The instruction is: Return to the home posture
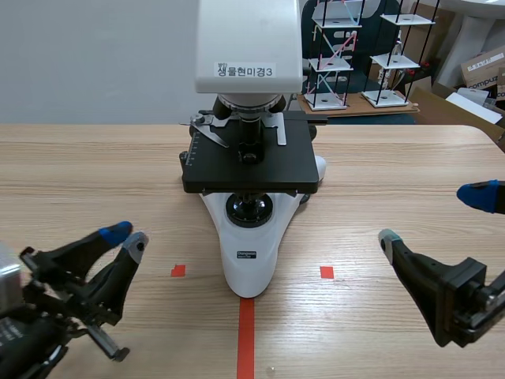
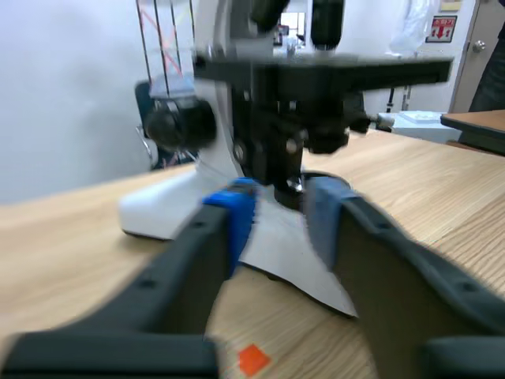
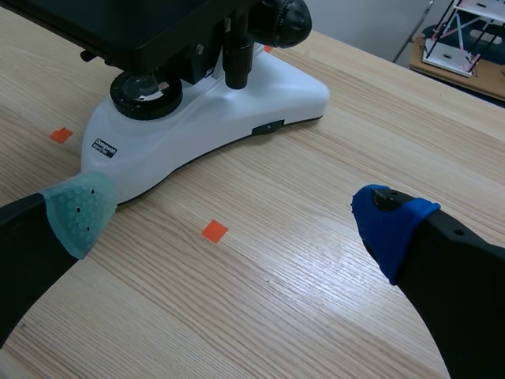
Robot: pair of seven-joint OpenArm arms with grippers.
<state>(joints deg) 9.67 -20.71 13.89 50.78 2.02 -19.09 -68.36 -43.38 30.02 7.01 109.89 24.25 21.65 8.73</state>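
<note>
Right jaws are standing wide open above the pale wooden bench point(image 3: 316, 260), gripping nothing. Left jaws are sitting only narrowly parted, gripping nothing either. The black left arm point(image 1: 63, 292) and black right arm point(image 1: 450, 292) are lying low at the near edge, both well apart from the white-and-black microscope point(image 1: 248, 245) between them. I'm judging the return home still under way, with the left arm yet to draw back and open its jaws wide.
</note>
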